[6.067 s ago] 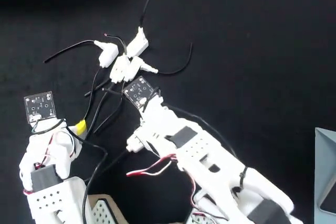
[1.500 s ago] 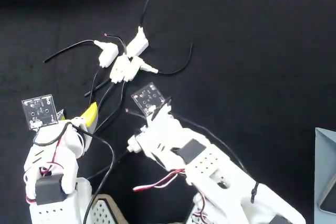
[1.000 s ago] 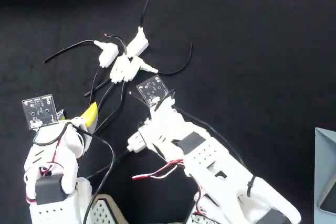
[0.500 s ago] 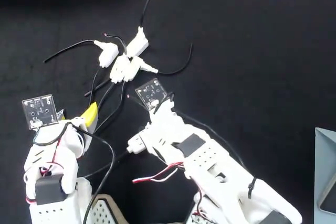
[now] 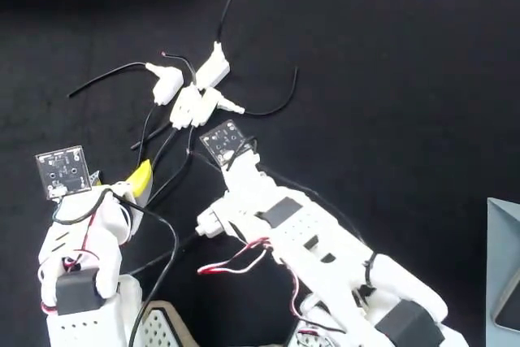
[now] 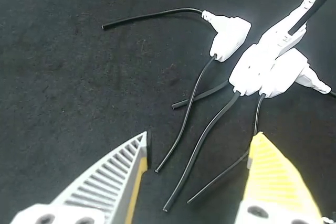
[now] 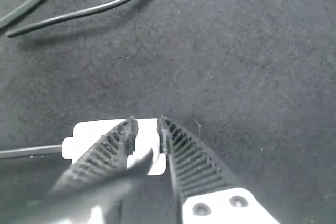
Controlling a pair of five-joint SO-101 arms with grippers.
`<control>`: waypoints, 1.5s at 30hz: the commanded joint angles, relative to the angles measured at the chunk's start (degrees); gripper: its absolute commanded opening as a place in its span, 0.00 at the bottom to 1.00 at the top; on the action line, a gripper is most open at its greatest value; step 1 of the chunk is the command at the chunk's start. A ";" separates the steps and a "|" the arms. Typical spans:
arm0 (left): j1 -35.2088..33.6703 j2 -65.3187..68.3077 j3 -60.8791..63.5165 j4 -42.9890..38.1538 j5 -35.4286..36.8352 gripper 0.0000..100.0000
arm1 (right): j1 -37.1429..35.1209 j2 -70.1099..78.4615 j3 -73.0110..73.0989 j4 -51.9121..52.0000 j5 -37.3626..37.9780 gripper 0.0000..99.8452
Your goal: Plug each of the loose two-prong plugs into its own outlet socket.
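— On the black cloth [image 5: 406, 79], where do the plugs lie?

— Mostly in one white cluster [image 5: 187, 106] toward the far side. The bodies touch each other, and black cords [image 6: 189, 103] trail from them toward the arms. A lone plug [image 6: 228, 36] sits just beside that bunch, with its own cord curving away.

— And the left gripper [image 6: 199, 137]?

— Released. Its jaws are spread wide, one yellow and one grey, with nothing between them. It hangs above the loose cord ends, short of the cluster.

— The right gripper [image 7: 145, 123]?

— It is low over a separate white plug [image 7: 86, 135] that lies flat on the cloth, a cord running out from one end. I cannot tell whether it grips that plug or only sits over it.

— Where does the right arm [image 5: 284, 225] stand in the high view?

— Near the middle of the cloth, with its wrist end just beside the cluster on the side nearer the robot.
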 commanded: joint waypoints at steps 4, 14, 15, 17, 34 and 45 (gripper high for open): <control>-0.48 -0.35 -0.31 -0.35 0.18 0.31 | -0.97 2.42 -0.31 0.18 0.97 0.02; 1.80 -0.26 -3.74 -0.35 0.00 0.31 | -0.97 -13.85 -12.53 23.91 -4.92 0.26; 3.03 0.00 -3.74 -0.09 -1.05 0.31 | -0.97 -16.13 -13.85 25.76 -4.84 0.27; 5.05 0.09 -3.30 0.00 -3.96 0.31 | -0.97 -20.62 -16.48 29.10 -4.75 0.25; 22.37 1.76 -4.35 8.00 -15.12 0.31 | 20.13 -37.49 -18.42 43.52 -4.75 0.02; 25.27 38.68 -20.62 8.44 -20.40 0.36 | 33.67 -37.49 -4.53 22.24 0.62 0.01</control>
